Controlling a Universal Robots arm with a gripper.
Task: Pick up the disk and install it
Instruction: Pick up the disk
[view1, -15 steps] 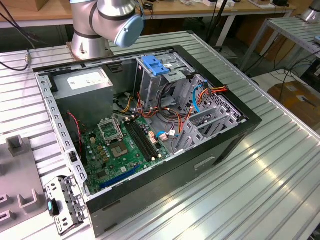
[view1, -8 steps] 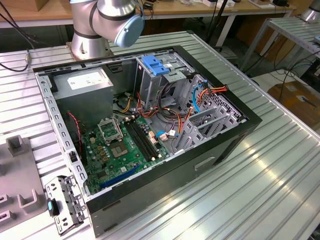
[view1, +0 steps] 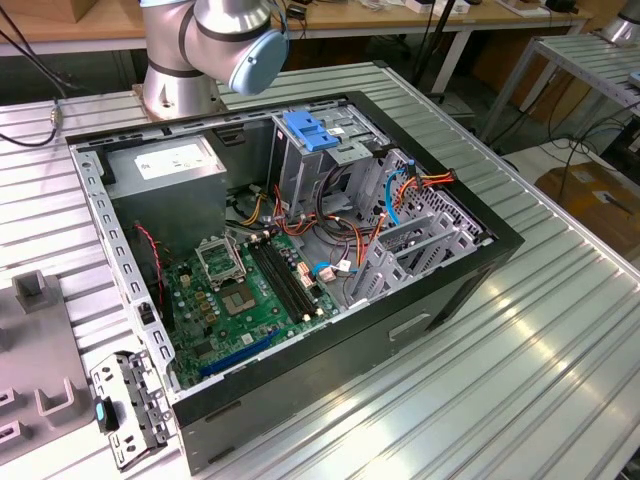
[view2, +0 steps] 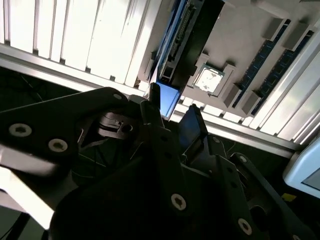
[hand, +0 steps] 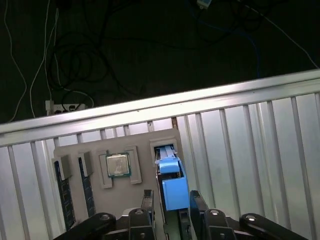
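Blue-edged disk (hand: 174, 186) stands slotted in the tray (hand: 142, 145), between the spread fingers (hand: 196, 202) of my gripper (hand: 172, 195), long axis pointing straight away from it.

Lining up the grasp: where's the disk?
In the first wrist view, the disk stands slotted in the grey tray beside the processor chip, at the gripper.

The exterior view overlooks the computer case (view1: 400, 330); both wrist views closely face the tray (hand: 144, 160) (view2: 240, 30)
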